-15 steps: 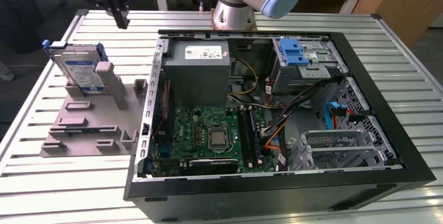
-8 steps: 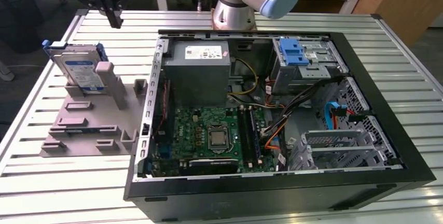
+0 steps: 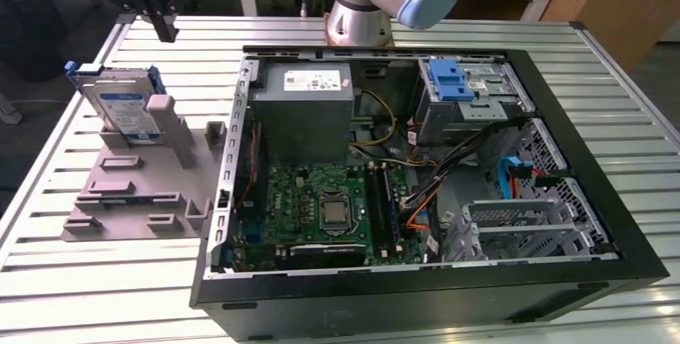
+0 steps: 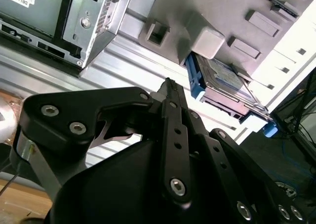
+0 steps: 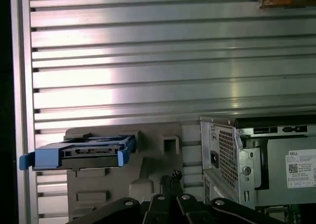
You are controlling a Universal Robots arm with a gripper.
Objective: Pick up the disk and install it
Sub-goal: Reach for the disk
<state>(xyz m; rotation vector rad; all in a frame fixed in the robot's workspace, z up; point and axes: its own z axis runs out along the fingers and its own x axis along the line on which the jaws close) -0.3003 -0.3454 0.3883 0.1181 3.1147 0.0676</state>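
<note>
Hanging over the far part of the slatted aluminium table (image 3: pixel 64 280), at the exterior view's left, the black two-finger gripper (image 3: pixel 166 35) points down. Its jaws are pressed together up to the tips and nothing is between them; both wrist views show the same closed tips.

The disk (image 3: pixel 123 109), a flat rectangular silver-grey hard drive with a white and blue label and a blue plastic frame around its edges, stands on its edge at the far end of a grey plastic holder plate (image 3: pixel 127 193), just beside a grey post of that plate. It is below the gripper and a little nearer in the scene, and the gripper is apart from it. In the first wrist view the disk (image 5: pixel 91 152) is seen from its thin edge.

To the exterior view's right of the plate lies an open black computer case (image 3: pixel 425 288). Inside are a grey metal power-supply box (image 3: pixel 308 109), a green motherboard (image 3: pixel 330 209) and, far right, a small blue plastic latch (image 3: pixel 451 81).
</note>
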